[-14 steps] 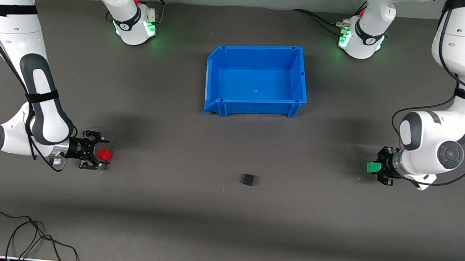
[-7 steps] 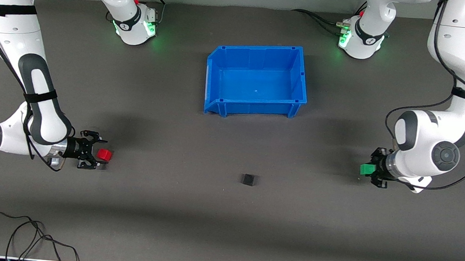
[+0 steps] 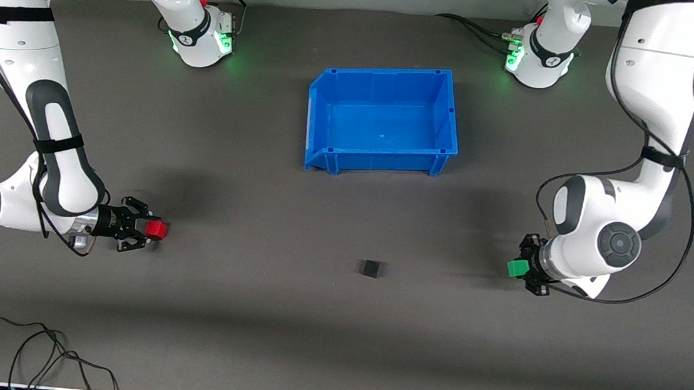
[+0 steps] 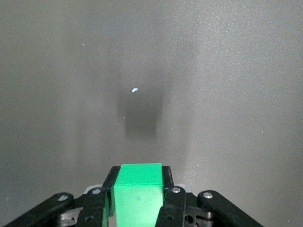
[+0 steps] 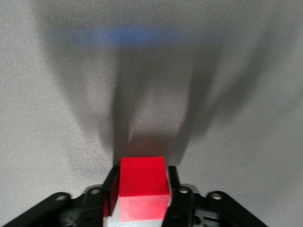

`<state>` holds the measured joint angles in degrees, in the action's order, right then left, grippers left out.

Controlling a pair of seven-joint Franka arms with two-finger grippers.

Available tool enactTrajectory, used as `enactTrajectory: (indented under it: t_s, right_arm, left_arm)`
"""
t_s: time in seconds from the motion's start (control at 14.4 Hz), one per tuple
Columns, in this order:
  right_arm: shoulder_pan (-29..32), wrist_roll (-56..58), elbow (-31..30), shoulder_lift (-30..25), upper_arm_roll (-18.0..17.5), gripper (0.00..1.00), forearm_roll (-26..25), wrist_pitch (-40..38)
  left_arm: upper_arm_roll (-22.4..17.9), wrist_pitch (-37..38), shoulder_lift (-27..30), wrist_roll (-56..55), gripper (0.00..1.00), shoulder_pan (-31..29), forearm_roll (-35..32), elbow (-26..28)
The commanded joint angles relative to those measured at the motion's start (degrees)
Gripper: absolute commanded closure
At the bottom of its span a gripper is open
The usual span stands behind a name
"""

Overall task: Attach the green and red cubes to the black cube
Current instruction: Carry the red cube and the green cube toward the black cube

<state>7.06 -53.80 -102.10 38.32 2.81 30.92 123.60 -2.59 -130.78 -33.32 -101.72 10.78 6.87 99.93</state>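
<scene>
The black cube [image 3: 370,268] sits on the grey table, nearer to the front camera than the blue bin. My left gripper [image 3: 521,270] is shut on the green cube [image 3: 516,269], held low over the table toward the left arm's end; the cube shows between the fingers in the left wrist view [image 4: 138,194]. My right gripper [image 3: 146,229] is shut on the red cube [image 3: 156,230], low at the table toward the right arm's end; the cube shows between the fingers in the right wrist view [image 5: 143,187]. Both cubes point toward the black cube.
An empty blue bin [image 3: 318,123] stands in the middle of the table, farther from the front camera than the black cube. Black cables [image 3: 25,349] lie at the table's near edge toward the right arm's end.
My left gripper has carried the green cube along the table toward the black cube. My right gripper's fingers have closed in on the red cube, which stays in place.
</scene>
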Motion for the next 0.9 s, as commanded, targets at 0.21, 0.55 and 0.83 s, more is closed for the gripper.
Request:
enactTrajectory:
  t_s: [0.21,0.55,0.83]
  right_arm:
    - [-1.95,-0.94,2.08,-0.97,-0.17,1.00,1.51,-1.08]
    - [-7.84,-10.43,7.78,-1.32,-0.44,1.00,1.60,-1.08]
    - [-13.73,-16.38,13.31,0.95,-0.44,1.00,1.77,-0.30]
  left_arm:
    - [-0.66,3.07,-0.43,-1.63,1.00,0.38,0.42,-4.38]
    - [-0.39,2.55,-2.97,-10.76,1.00,5.73,0.51,-9.66]
    - [-0.39,1.93,-8.86,-17.97,1.00,12.76,0.60,-15.36]
